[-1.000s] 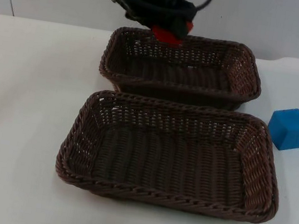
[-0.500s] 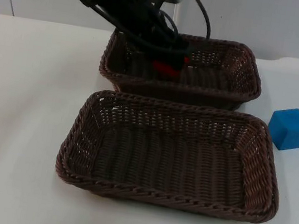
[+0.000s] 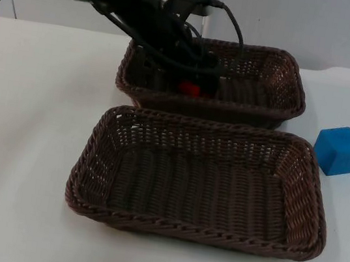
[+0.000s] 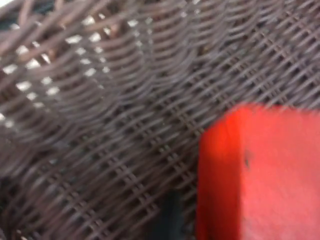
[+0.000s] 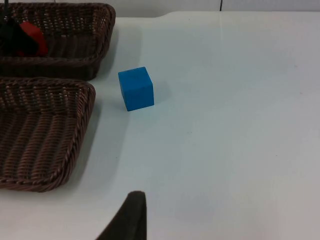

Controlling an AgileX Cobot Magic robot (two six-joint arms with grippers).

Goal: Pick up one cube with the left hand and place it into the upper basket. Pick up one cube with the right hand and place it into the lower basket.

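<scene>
Low inside the upper basket [image 3: 291, 74], near its floor, my left gripper [image 3: 194, 83] is opening to let go of a red cube [image 3: 187, 88]. The left wrist view has that red cube [image 4: 260, 175] close over the brown weave of the basket [image 4: 100, 125]. A blue cube [image 3: 339, 150] rests on the white table, right of both baskets. The lower basket [image 3: 89, 158] stands in front with nothing in it. My right gripper [image 5: 131, 217] waits above the table, off to the right of the blue cube [image 5: 136, 88]. From there the red cube [image 5: 34, 33] shows inside the upper basket [image 5: 102, 30].
The two brown wicker baskets stand close together, one behind the other, in the table's middle. The grey partition wall [image 3: 310, 23] rises just behind the upper basket. White table [image 3: 26, 115] lies open to the left and right of the baskets.
My left gripper has come down from above the upper basket's back rim into the basket, carrying the red cube lower. The blue cube and both baskets have stayed put.
</scene>
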